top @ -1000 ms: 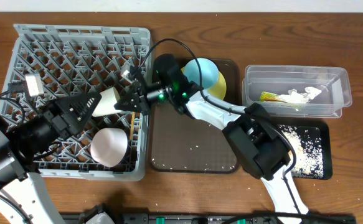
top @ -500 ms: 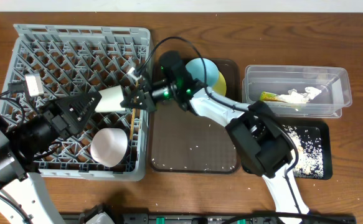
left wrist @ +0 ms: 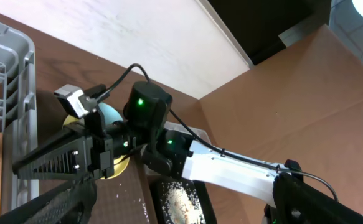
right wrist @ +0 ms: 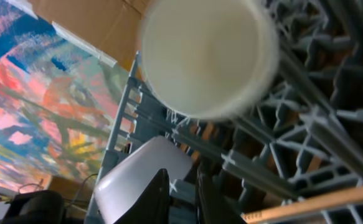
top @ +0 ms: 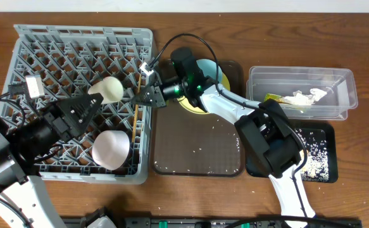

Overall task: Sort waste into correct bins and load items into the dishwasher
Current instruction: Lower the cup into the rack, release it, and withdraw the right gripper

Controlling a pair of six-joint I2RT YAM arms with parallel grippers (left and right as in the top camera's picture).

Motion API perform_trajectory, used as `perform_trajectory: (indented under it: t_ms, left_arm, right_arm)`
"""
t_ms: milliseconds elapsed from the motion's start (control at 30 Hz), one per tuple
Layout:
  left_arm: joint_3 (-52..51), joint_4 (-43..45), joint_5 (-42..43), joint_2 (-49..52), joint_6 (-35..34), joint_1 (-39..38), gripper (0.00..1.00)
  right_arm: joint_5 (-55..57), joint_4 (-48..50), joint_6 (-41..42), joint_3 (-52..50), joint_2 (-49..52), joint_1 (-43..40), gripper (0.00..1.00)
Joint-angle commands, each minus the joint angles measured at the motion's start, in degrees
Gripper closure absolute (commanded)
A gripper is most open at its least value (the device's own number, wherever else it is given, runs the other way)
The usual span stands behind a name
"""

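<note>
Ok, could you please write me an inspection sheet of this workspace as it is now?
Surface: wooden table; brown serving tray with a few pale specks.
Job's things: dish rack holds cream cup, white bowl, wooden chopstick; blue cup on yellow plate; wrapper and tissue in clear tub; crumbs in black tray.
Clutter: nothing seen.
Grippers: left gripper open, empty; right gripper holds nothing, jaws' gap unclear.
Cables: black cable arches over right arm.
Surroundings: cardboard panel, colourful painting.

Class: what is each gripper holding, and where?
Nothing. The cream cup lies in the rack, apart from the right gripper; the left gripper is empty.
</note>
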Motion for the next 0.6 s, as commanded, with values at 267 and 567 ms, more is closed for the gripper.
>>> perform_trajectory:
  t_ms: [267, 567]
  left_arm:
    - [0.35, -0.15, 0.28, -0.07, 0.35, 0.17, 0.09]
    - [0.35, -0.15, 0.28, -0.07, 0.35, 0.17, 0.09]
  right_arm:
    - [20.26, -15.15, -2.27, 0.39, -9.64, -0.90, 0.77]
    - [39.45, -15.78, -12.46, 0.39, -13.75, 8.02, 0.99]
